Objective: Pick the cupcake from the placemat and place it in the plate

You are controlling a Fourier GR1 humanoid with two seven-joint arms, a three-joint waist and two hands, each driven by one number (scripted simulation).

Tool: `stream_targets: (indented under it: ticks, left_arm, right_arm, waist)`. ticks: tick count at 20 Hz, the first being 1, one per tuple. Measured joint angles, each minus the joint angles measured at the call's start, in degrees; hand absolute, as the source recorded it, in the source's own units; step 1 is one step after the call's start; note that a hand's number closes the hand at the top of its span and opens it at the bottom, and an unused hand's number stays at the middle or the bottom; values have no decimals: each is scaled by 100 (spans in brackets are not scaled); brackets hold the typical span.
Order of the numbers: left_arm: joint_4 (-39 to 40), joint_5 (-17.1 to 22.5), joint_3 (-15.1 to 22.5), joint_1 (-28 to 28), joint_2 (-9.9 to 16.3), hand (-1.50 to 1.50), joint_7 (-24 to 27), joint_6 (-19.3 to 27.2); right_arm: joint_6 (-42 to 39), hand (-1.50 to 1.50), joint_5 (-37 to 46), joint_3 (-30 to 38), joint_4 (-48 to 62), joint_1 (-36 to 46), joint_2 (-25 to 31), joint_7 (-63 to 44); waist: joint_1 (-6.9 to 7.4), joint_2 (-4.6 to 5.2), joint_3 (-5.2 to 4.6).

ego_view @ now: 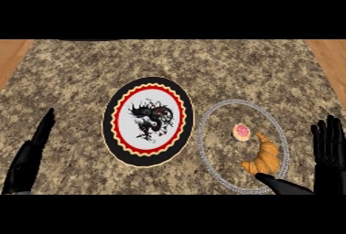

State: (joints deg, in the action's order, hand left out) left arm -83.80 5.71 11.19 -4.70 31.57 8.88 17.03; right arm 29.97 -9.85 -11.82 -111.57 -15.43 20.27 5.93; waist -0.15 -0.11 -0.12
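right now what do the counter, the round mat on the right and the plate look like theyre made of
The counter looks like speckled granite or a stone-look top: mottled brown and tan grains, matte. The round mat seems clear or see-through with a grey beaded rim, since the stone pattern shows through it; perhaps plastic or glass. The plate looks like glazed ceramic: smooth white centre, red ring, black scalloped border, dark dragon print.

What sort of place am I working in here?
Probably a kitchen counter: a speckled granite-like top with wood at the edges, holding a decorated plate and a clear placemat with a cupcake and croissant.
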Motion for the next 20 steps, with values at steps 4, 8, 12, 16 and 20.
stream_targets:
  ticks: [4,8,12,16,20]
  left_arm:
    - [-49,-26,-9,11,-40,0,-45,-26]
    - [52,-56,-74,61,-74,0,24,-98]
    - [91,-83,-161,139,-72,0,-7,-207]
    - [1,-131,-218,61,-115,0,-42,-276]
    - [107,-181,-299,78,-175,0,24,-350]
  right_arm:
    - [-82,-150,382,-41,-220,175,734,-1276]
    - [-404,-150,458,27,-158,638,1278,-2455]
    - [-883,-150,444,-60,196,1242,1513,-3210]
    - [-1446,-150,366,-132,761,1757,1553,-3586]
    - [-1954,-150,527,-371,1368,2193,1527,-3754]
  waist:
    - [42,11,-2]
    - [66,19,-1]
    - [84,23,5]
    - [94,22,9]
    - [95,24,10]
